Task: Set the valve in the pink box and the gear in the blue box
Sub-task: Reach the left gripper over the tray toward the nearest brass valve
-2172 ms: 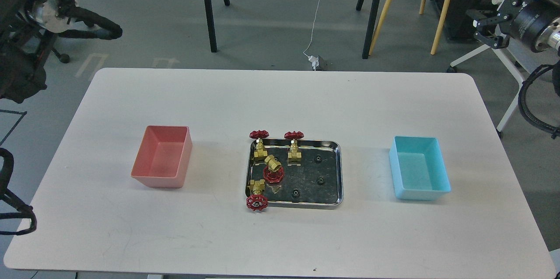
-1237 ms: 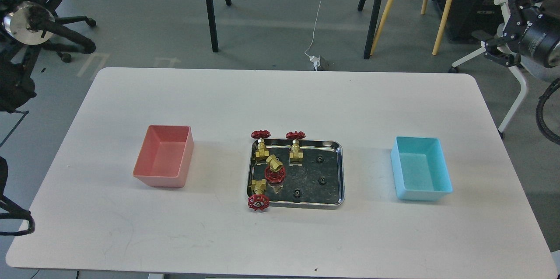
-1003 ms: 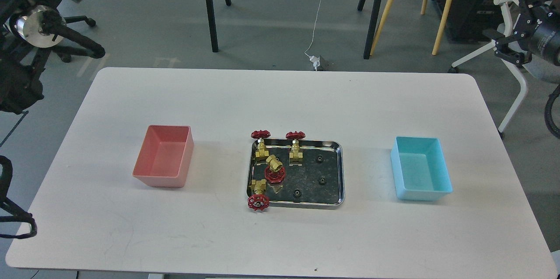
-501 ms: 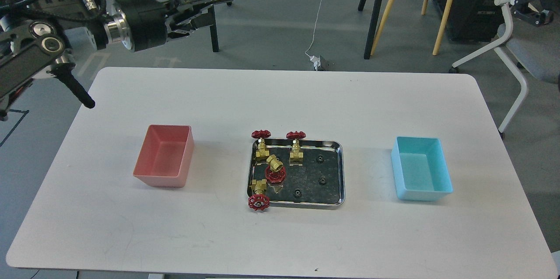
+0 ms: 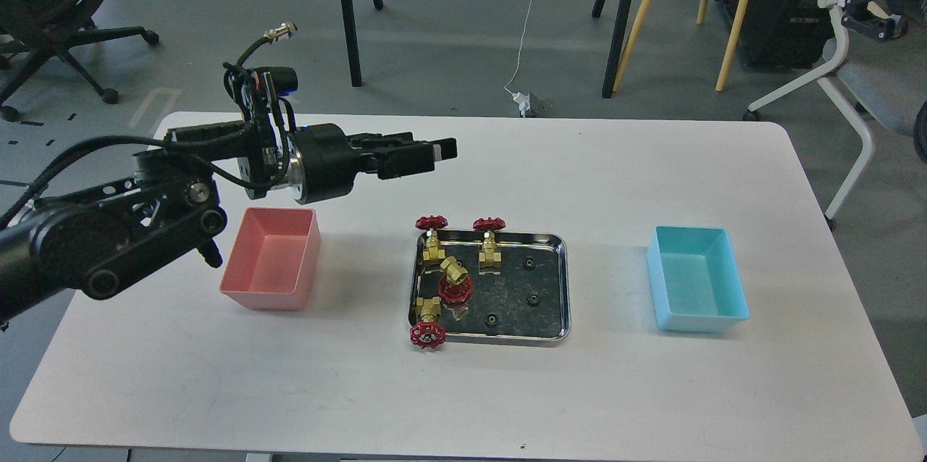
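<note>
Four brass valves with red handwheels sit in the left half of the steel tray (image 5: pixel 561 288): two upright at the back (image 5: pixel 432 243) (image 5: pixel 489 246), one lying in the middle (image 5: pixel 454 281), and one at the front left corner (image 5: pixel 427 323). Three tiny black gears (image 5: pixel 531 262) (image 5: pixel 534 298) (image 5: pixel 492 319) lie in the tray's right half. The pink box (image 5: pixel 264 299) stands left of the tray and is empty. The blue box (image 5: pixel 691 321) stands to the right and is empty. My left gripper (image 5: pixel 443 150) hovers above the table behind the tray, fingers pointing right, holding nothing. My right gripper (image 5: pixel 873 9) is at the top right edge, off the table.
The white table (image 5: pixel 463 404) carries only the tray and two boxes. Behind it on the floor are black stand legs (image 5: pixel 347 13), yellow poles (image 5: pixel 735 13), a cable with a plug (image 5: pixel 523 101) and an office chair (image 5: pixel 847 85).
</note>
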